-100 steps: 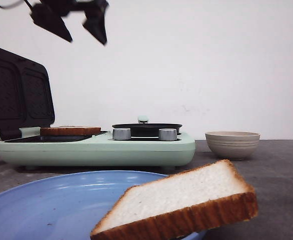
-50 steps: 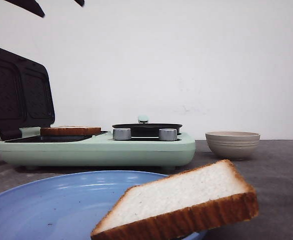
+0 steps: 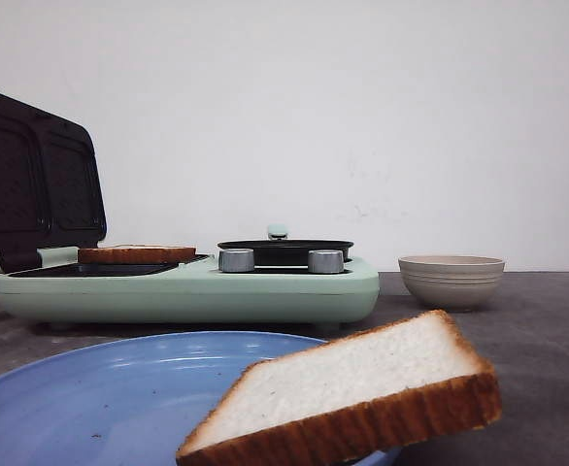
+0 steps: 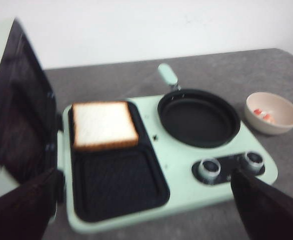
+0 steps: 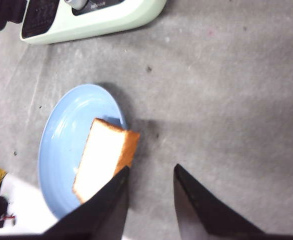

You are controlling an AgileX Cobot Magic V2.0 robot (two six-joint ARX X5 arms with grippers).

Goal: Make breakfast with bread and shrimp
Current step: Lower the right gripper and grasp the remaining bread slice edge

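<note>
Bread slice (image 3: 352, 398) white, golden-crusted, on blue plate (image 3: 100, 398), both end effectors parted, holding nothing

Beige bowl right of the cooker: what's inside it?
In the left wrist view the bowl holds small orange-red shrimp pieces against pale ones; blur hides how many. From the front, its wall hides everything inside.

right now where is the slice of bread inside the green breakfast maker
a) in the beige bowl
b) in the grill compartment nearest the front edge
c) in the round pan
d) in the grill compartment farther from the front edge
d: the left wrist view shows the bread lying in the grill compartment farther from the breakfast maker's front edge, the nearer one bare.
</note>
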